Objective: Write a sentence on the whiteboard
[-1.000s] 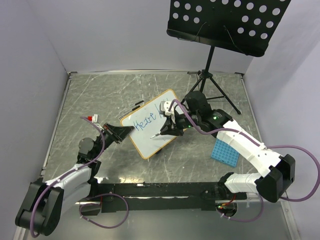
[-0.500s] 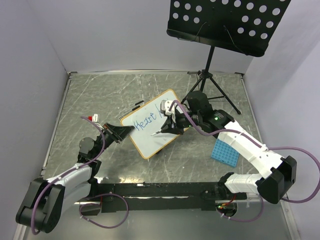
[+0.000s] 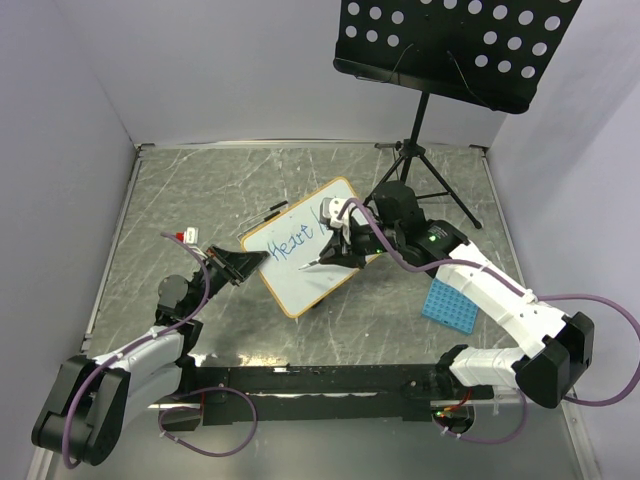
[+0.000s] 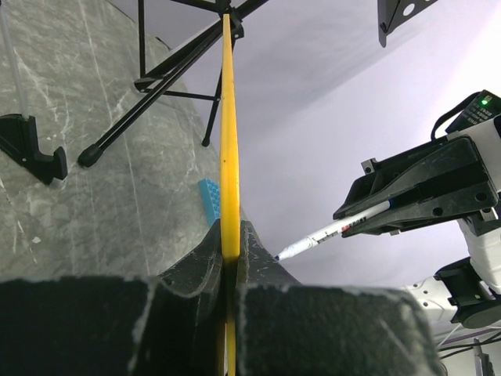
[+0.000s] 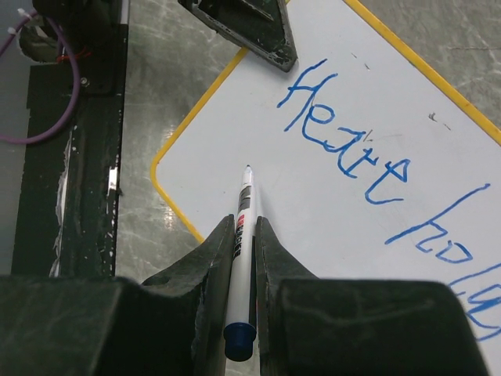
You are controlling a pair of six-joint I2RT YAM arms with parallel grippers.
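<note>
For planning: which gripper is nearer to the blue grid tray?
Right. The right gripper holds a pen over the whiteboard on the tray's side; the left gripper clamps the opposite edge.

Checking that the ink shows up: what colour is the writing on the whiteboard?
Blue lettering on the whiteboard, clearest in the right wrist view.

Grey marbled worktop (image 3: pixel 200 190). Far right corner: black tripod of perforated music stand (image 3: pixel 416 150). By right edge: blue square grid tray (image 3: pixel 449 302), flat. Left side: small white thing with red cap (image 3: pixel 183 237). Middle: glossy white board with tan-orange frame (image 3: pixel 300 275), tilted, tbh can't tell where it touches down. Near edge: long black base rail (image 3: pixel 320 380).
</note>
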